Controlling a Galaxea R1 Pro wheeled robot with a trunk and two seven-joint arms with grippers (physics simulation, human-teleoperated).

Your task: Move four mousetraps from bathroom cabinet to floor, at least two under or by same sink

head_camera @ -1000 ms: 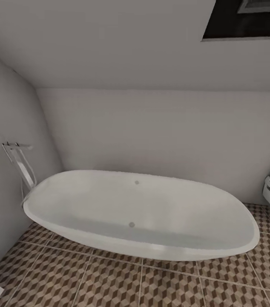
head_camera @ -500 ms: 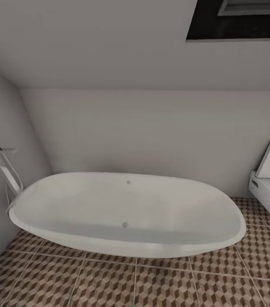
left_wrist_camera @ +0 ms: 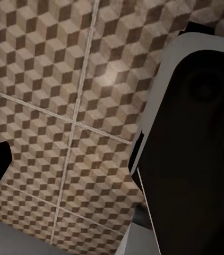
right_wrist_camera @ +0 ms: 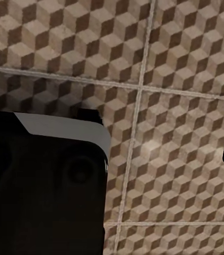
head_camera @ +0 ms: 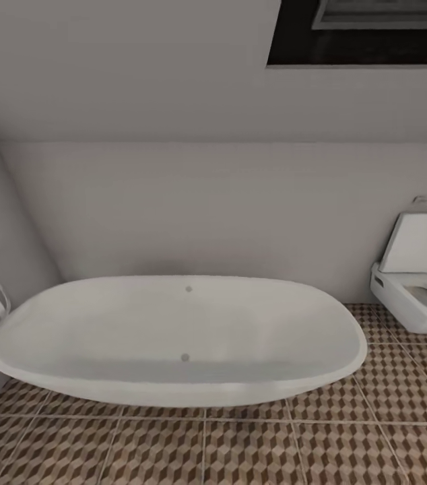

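1. The head view faces a white oval bathtub [head_camera: 173,343] standing on the bathroom floor [head_camera: 348,438], with a square white toilet [head_camera: 415,296], lid raised, near its far end.
2. No mousetraps, cabinet or sink are in sight, so the robot is probably still in transit.
3. Both wrist views look down on cube-patterned tiles past dark robot bodywork; I cannot tell how either set of fingers stands.
4. Judging from the task, mousetraps should be light, stiff and flat; pinching the slab edges, clear of the wire, seems safest.
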